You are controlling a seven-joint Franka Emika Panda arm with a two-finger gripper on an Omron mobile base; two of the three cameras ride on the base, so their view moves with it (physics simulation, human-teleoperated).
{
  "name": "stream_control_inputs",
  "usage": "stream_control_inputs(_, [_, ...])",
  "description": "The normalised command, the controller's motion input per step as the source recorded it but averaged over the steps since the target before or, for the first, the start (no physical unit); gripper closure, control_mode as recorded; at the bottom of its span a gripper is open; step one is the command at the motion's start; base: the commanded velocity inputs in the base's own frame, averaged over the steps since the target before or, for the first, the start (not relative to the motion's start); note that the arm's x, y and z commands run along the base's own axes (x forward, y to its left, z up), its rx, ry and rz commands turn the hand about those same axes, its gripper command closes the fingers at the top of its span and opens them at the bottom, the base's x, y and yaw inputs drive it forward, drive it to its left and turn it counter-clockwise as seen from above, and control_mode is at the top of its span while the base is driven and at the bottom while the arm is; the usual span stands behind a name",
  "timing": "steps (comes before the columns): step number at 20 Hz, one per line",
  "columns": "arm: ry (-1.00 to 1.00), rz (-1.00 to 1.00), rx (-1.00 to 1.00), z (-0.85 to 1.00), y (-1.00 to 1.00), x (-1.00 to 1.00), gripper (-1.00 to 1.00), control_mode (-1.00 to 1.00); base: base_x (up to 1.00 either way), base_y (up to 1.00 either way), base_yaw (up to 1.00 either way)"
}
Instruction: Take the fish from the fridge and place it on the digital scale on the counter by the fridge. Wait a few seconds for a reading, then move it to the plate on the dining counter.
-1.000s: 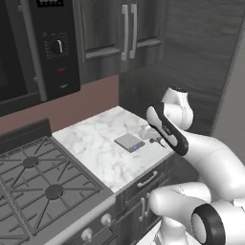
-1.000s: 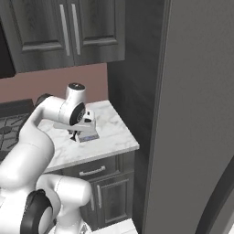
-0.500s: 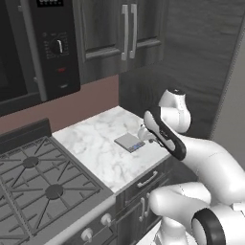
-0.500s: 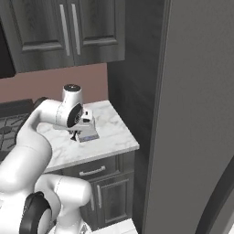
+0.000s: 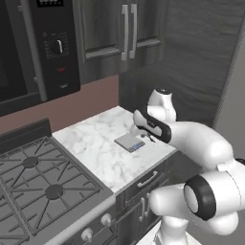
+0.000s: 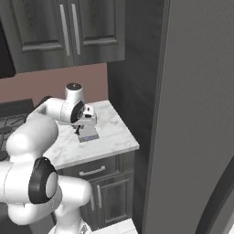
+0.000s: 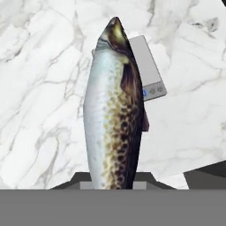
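In the hand view the fish (image 7: pixel 115 110) fills the middle, hanging lengthwise away from the camera, its pale silvery flank on one side and a brown-speckled, darker back on the other. Its near end disappears between the fingers (image 7: pixel 112 185), which are closed tight on it; their tips are mostly hidden behind the fish's body. Beyond the fish lies the digital scale (image 7: pixel 148 73), a flat grey square with a bluish strip on one edge, resting on the white, grey-veined marble bench (image 7: pixel 44 88). The fish overlaps the scale in this view, but whether it touches the slab or hangs just above it is hard to say.

From the left base view the white arm (image 5: pixel 191 139) reaches over the bench (image 5: pixel 95 143), and the scale (image 5: pixel 129 142) sits near the bench's front right part, with the hand just beside it. A gas stove (image 5: pixel 38 177) adjoins the bench on the left, and dark cabinets (image 5: pixel 119 33) hang above.

From the right base view the hand (image 6: pixel 84 119) hovers over the scale (image 6: pixel 87 136), and the tall grey fridge (image 6: pixel 192 114) stands open just to the right of the bench (image 6: pixel 109 137).
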Motion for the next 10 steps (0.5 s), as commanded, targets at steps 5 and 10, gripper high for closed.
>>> stream_control_inputs(5, [0.04,0.0,-0.05,-0.21,0.14,0.5,1.0,-1.0,0.0,0.0,0.0])
stream_control_inputs(10, [0.09,0.0,-0.05,-0.39,0.02,0.04,1.0,-1.0,0.0,0.0,0.0])
